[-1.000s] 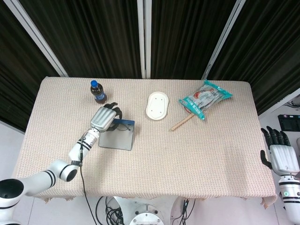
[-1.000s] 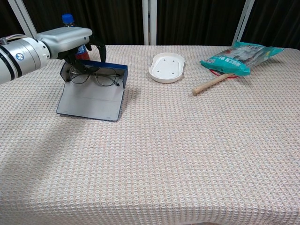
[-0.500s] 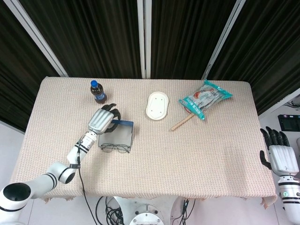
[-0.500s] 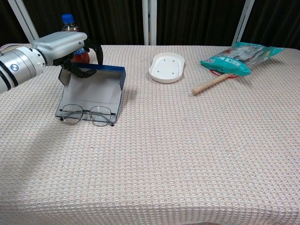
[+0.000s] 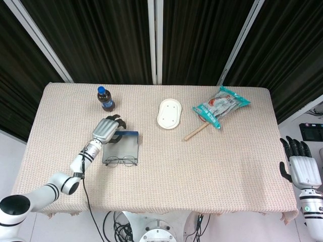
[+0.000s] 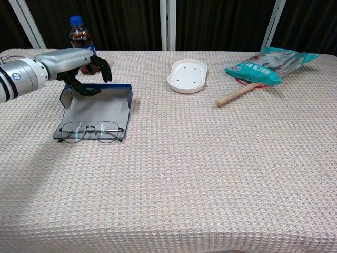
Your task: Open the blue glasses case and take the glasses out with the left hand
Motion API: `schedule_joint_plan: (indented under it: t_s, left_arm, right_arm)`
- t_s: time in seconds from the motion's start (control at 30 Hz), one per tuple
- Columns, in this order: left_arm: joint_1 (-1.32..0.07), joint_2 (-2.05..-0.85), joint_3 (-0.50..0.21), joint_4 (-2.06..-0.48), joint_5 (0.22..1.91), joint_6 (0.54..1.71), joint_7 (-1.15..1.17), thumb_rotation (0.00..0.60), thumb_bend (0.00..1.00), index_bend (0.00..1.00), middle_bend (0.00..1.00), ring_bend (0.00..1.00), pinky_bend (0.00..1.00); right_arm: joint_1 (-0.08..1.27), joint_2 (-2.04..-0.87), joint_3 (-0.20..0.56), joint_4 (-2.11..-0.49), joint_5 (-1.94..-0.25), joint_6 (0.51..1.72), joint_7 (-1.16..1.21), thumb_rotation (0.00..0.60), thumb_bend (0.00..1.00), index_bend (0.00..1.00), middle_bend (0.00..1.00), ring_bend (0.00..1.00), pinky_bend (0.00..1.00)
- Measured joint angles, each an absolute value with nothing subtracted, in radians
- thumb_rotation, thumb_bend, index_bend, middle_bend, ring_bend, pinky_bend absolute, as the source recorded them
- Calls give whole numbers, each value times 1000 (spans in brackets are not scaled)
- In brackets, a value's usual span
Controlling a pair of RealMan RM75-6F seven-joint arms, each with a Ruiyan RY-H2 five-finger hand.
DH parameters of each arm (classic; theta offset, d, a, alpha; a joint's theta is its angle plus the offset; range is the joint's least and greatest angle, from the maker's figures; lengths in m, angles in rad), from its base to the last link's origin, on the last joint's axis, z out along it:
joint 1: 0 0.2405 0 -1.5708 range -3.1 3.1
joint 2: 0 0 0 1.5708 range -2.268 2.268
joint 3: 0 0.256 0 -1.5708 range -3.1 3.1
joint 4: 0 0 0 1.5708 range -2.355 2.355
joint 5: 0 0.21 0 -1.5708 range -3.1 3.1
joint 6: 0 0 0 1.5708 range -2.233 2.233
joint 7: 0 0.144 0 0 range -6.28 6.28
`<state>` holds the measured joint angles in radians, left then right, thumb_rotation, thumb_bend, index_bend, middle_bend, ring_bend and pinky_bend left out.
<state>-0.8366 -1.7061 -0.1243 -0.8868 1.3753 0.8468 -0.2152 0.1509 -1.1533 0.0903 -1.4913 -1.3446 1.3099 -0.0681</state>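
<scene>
**Left hand over an open case, glasses loose at its front edge**

The left hand (image 6: 79, 66) hangs over the back wall of the blue case (image 6: 97, 103), fingers curled downward around nothing; whether a fingertip touches the case rim I cannot tell. The right hand (image 5: 302, 166) waits off the table's right edge, fingers straight and apart, holding nothing.

The case lies open and flat on the cloth, its lid down toward the robot. The glasses (image 6: 89, 132) rest lenses-up on the lid's front edge, well apart from the hand.

They look light, thin-wired and easily bent, with lenses that would smear or slip under a fingertip. The bridge or the rim beside a hinge seems the safest hold, pinched gently. The case is stiff but light and may slide when nudged.

The chest view shows the frame's shape and the curl of the fingers. The head view alone shows the right hand, and the bottle (image 5: 105, 98) standing clear behind the case.
</scene>
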Motion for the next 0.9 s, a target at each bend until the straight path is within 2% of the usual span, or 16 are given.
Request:
schedule_joint_plan:
  t_s: [0.17,0.3,0.37,0.57,0.73,0.9]
  left_arm:
    - [-834,-1693,-126,-903,1372,840,-218,600,324,73,245,112,239]
    - [-829,-1680,-129,-926,1371,847,-220,600,194,73,221,100,223]
    - [-828,-1670,-130,-941,1372,848,-218,600,162,73,208,91,215]
    - [-804,-1629,-142,-1019,1379,921,-218,600,157,134,203,91,219]
    - [-754,-1521,-139,-1197,1384,993,-188,600,158,180,204,91,220]
    - [-691,-1382,-101,-1439,1358,1000,-116,600,163,183,206,91,221]
  right_arm:
    - [151,-1151,92,-1493,-1345,1312,-67,600,506,0,0,0,0]
    - [152,-1151,92,-1494,-1346,1313,-69,600,506,0,0,0,0]
    - [152,-1150,93,-1495,-1347,1313,-70,600,505,0,0,0,0]
    - [153,-1149,95,-1497,-1346,1315,-70,600,506,0,0,0,0]
    - [158,-1147,101,-1493,-1345,1313,-67,600,506,0,0,0,0]
    - [165,-1138,110,-1511,-1354,1323,-68,600,505,0,0,0,0]
